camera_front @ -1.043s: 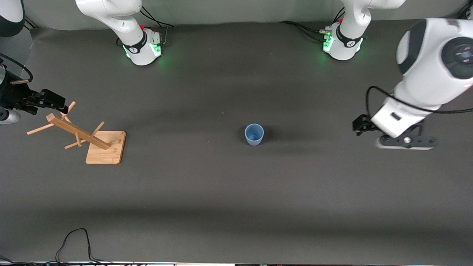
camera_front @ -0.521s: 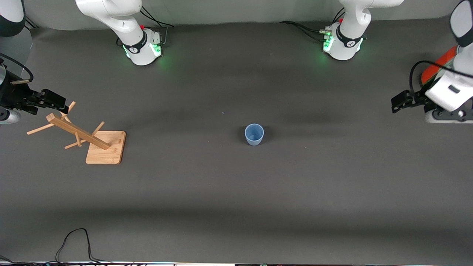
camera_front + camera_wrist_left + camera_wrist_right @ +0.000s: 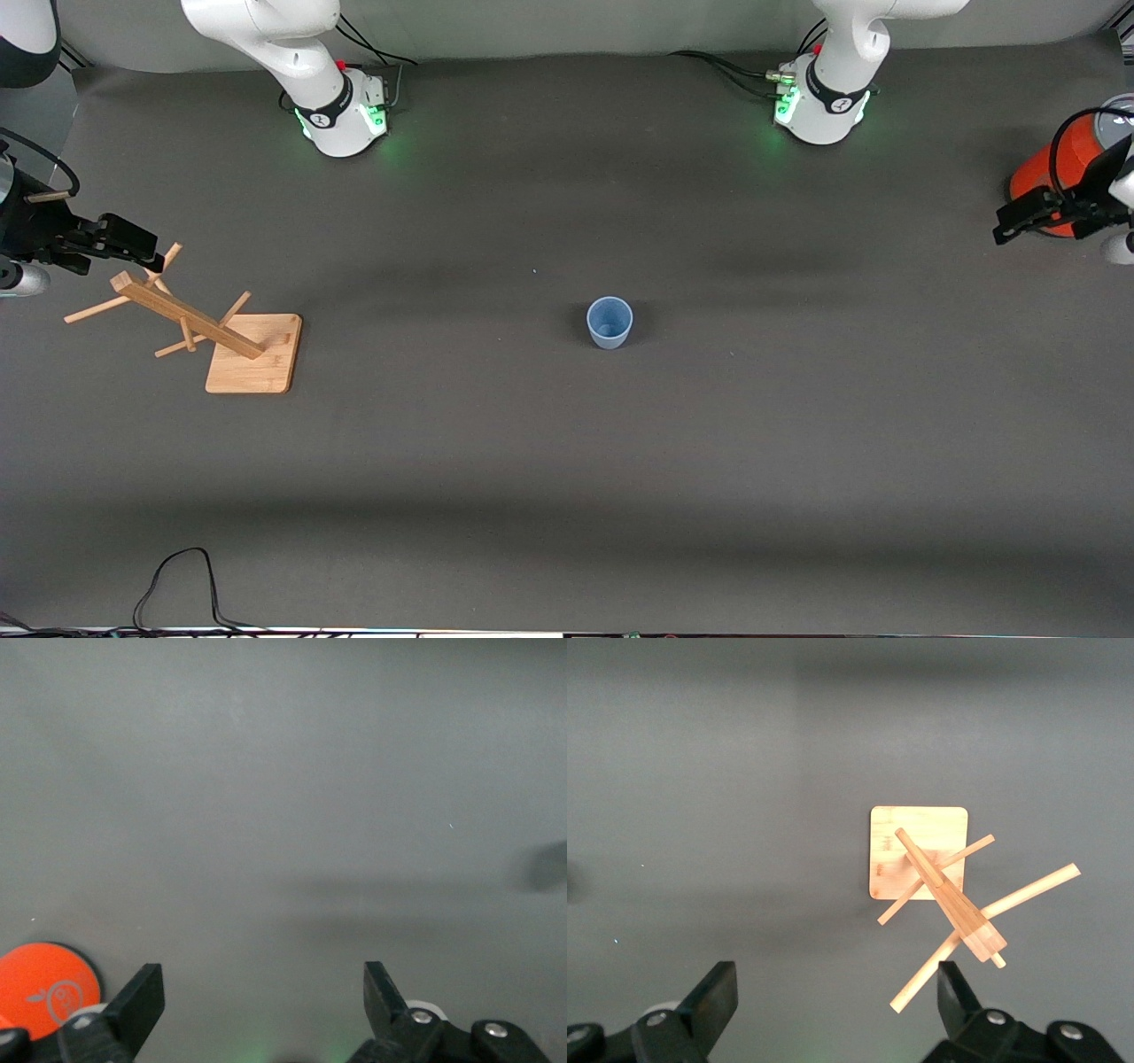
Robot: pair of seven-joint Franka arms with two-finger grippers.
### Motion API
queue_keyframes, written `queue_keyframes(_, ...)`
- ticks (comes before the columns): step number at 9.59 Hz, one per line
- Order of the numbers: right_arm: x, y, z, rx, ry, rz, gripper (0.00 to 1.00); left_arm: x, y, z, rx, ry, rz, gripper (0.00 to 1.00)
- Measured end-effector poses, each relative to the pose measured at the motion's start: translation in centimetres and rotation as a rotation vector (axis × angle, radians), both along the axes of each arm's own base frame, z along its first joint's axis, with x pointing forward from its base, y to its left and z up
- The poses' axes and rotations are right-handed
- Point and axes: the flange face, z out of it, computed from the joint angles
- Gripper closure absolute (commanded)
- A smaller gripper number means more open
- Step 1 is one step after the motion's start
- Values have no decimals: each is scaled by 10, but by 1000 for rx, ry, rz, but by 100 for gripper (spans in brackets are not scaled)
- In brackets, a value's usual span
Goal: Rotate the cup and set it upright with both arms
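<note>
One dark grey table (image 3: 567, 496) fills the room, with a black cable (image 3: 177, 576) at its near edge. Mid-table, the cup (image 3: 609, 322) stands upright, alone. Toward the right arm's end sits a wooden rack (image 3: 252, 353); the right gripper (image 3: 133, 241) hangs over it, jaws wide, holding nothing. The left gripper (image 3: 1010, 226) hangs by an orange cylinder (image 3: 1050, 173), jaws wide, holding nothing. Farthest, two bases glow green.

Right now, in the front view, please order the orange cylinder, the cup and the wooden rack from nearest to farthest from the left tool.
1. Orange cylinder: directly beside the open left tool.
2. Cup: mid-table, upright.
3. Wooden rack: at the right arm's end.
</note>
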Motion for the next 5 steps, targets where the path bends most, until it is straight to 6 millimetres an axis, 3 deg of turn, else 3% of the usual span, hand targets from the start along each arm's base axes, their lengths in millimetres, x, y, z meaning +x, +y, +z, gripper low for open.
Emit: queue_keyframes(5, 0, 0, 0, 0, 0, 0, 0, 3, -4, 0, 4, 5, -6, 0)
